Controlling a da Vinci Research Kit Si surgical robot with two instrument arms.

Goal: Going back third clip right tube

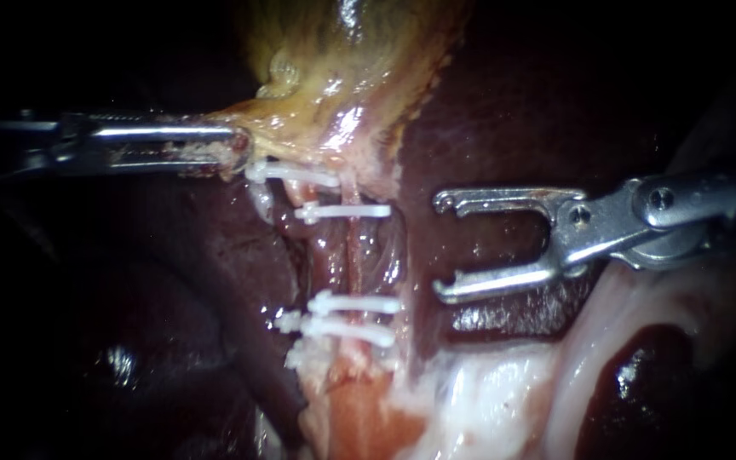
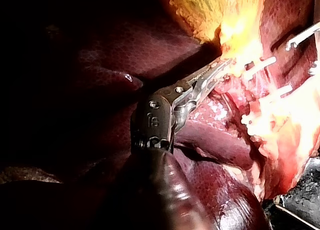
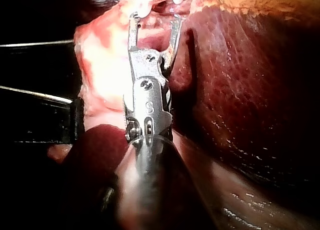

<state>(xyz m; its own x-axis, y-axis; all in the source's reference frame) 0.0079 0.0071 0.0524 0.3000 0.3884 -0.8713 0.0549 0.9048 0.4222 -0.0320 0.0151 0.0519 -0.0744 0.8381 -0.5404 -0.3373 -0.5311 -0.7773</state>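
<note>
At the left, the left instrument (image 1: pixel 233 153) is seen with its jaws closed on the yellowish lower edge of the gallbladder (image 1: pixel 342 51), which is held taut. Just beside those jaws, four white clips (image 1: pixel 347 211) are counted lying across the pale strands below the gallbladder, two near it and two lower down. Between the pairs a pinkish tube (image 1: pixel 355 255) is exposed; whether it is the right tube cannot be told for certain. The tube is judged soft, wet, slippery and easily torn, and the clips small, stiff and light, so neither is to be pulled or knocked. If the tube must be held, it is best gripped lightly on the bare stretch between the clip pairs. Further right, the right instrument (image 1: pixel 445 245) is held over the liver (image 1: pixel 504 102), its jaws wide and empty, apart from the clips. Retreat is judged simple, provided the hooked tips are kept off the tissue.
</note>
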